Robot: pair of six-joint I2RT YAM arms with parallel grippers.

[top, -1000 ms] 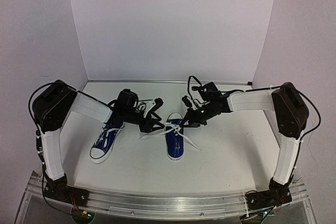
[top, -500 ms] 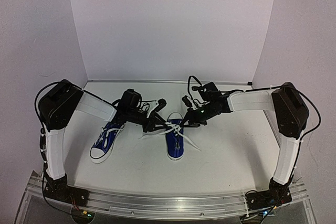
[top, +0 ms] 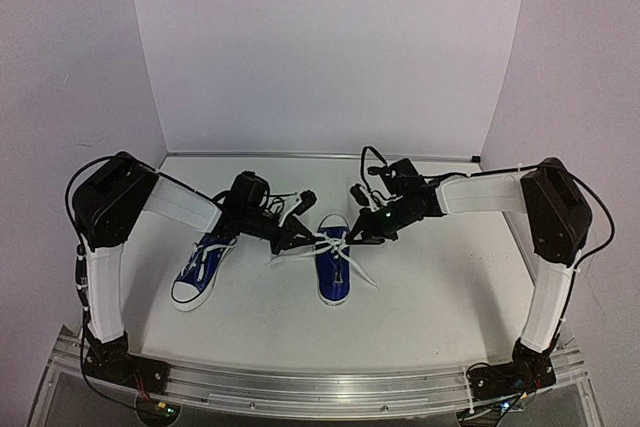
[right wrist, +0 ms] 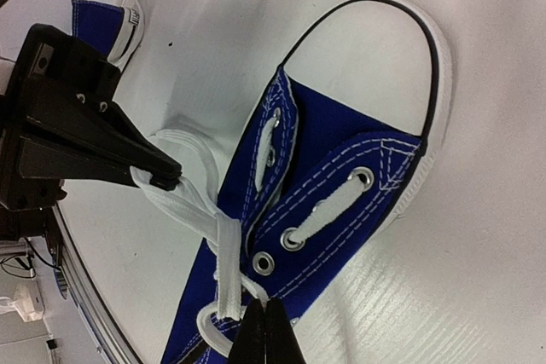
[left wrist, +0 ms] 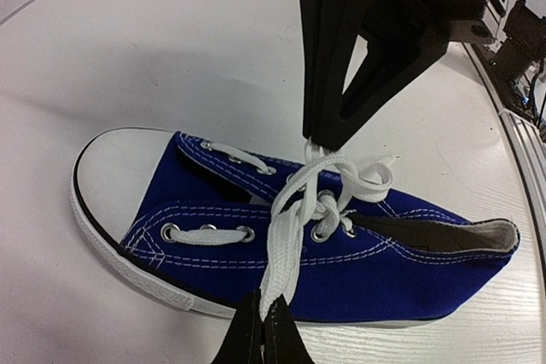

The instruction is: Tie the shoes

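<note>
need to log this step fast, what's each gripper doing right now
left gripper: closed on a shoelace
right gripper: closed on a shoelace too

- No legible text, number, brand name or sign is found in any of the three views.
- A small white tab [right wrist: 130,25] bearing dark marks is seen on the blue shoe [right wrist: 92,21] at the upper left edge of the right wrist view. The marks are too small to be read.
</note>
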